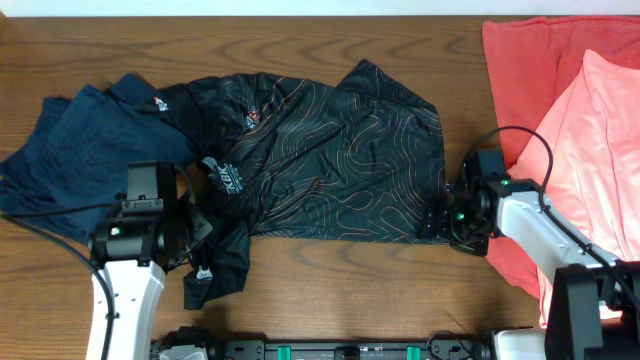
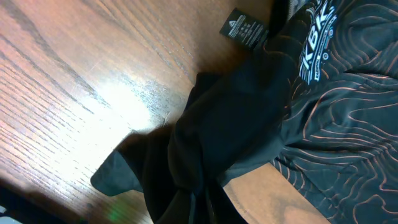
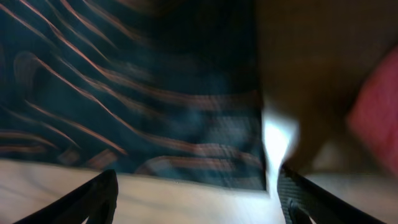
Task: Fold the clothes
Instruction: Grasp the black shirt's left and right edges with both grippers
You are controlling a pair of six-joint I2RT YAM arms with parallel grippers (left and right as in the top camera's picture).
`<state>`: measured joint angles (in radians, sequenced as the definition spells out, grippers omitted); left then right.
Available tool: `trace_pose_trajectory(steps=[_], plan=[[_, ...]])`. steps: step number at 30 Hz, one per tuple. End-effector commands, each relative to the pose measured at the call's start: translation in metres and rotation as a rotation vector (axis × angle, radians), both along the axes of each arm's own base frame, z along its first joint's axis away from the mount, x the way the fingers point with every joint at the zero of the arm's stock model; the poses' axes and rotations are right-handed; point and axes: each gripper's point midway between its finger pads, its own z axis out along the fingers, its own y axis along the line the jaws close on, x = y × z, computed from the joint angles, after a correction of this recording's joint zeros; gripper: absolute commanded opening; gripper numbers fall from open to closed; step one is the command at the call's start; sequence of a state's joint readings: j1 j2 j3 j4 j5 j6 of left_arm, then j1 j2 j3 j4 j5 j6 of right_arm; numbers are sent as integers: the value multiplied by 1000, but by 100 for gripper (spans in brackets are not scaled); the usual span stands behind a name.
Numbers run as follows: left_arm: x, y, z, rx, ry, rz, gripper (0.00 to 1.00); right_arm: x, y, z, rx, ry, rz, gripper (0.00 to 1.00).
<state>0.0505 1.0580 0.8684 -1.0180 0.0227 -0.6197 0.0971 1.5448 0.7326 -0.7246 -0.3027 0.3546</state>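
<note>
Gaping wide, the right end effector [image 3: 198,179] sits at the black jersey's [image 1: 340,160] hem corner.

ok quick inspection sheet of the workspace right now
surface: wooden table, bare wood around the clothes
job's things: black jersey spread mid-table, one sleeve bunched by the left arm; navy garment far left; coral and red shirts right
clutter: nothing seen
tools: left tool at the bunched sleeve, state unclear; right tool open at the jersey's hem
cables: black cable looping over right arm; another over the navy garment
surroundings: nothing seen
</note>
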Motion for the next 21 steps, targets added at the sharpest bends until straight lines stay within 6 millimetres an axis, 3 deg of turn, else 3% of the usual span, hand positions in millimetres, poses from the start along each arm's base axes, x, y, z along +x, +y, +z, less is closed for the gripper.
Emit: trace_pose_trajectory(steps=[1, 4, 11, 16, 18, 21], plan=[[-3, 3, -4, 15, 30, -13, 6, 4, 5, -14, 21, -30, -69, 79], [-5, 3, -5, 16, 39, -16, 6, 14, 7, -16, 29, -80, -85, 70], [-6, 3, -5, 15, 46, -16, 6, 15, 7, -16, 30, -86, -83, 0], [-7, 2, -5, 25, 52, -69, 6, 30, 2, -5, 20, -146, -60, 1], [-7, 2, -5, 33, 52, -110, 6, 45, -8, 11, -2, -189, -62, 1], [-3, -10, 4, -10, 33, -214, 6, 70, -34, 53, -61, -257, -104, 1]])
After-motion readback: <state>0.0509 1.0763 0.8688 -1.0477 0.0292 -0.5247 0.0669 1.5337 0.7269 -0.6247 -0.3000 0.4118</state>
